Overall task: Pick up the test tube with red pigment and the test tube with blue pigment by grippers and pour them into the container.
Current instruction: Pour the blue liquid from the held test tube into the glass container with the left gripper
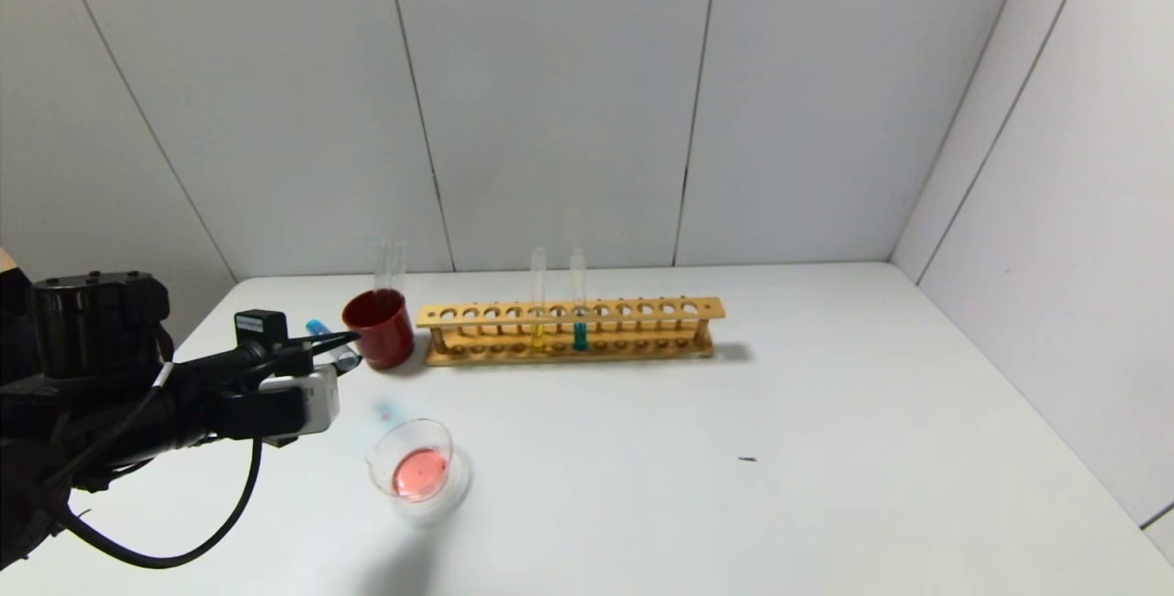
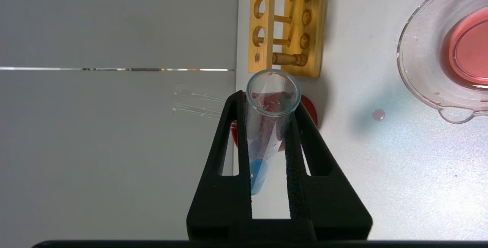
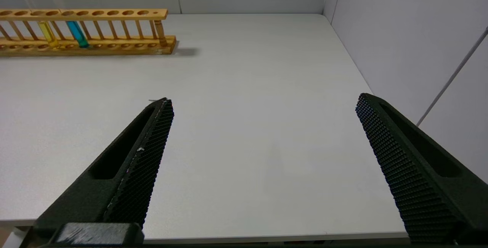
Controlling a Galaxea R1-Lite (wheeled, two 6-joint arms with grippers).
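Here the black left gripper [image 1: 341, 340] clamps the thin glass blue-liquid test tube [image 2: 267, 126], lying nearly level, with the low clear glass dish of pink liquid [image 1: 417, 468] nearer and to its right.

The left tool [image 1: 344, 339] hangs above the worktop [image 1: 825, 449] with the test tube with blue pigment [image 2: 268, 126] lying between its fingers. Just beyond its tips stands a cup [image 1: 380, 327]; the rack [image 1: 569, 330] stretches to the right of that. The container [image 1: 417, 468] sits on the worktop, nearer the robot than the tool and to its right.
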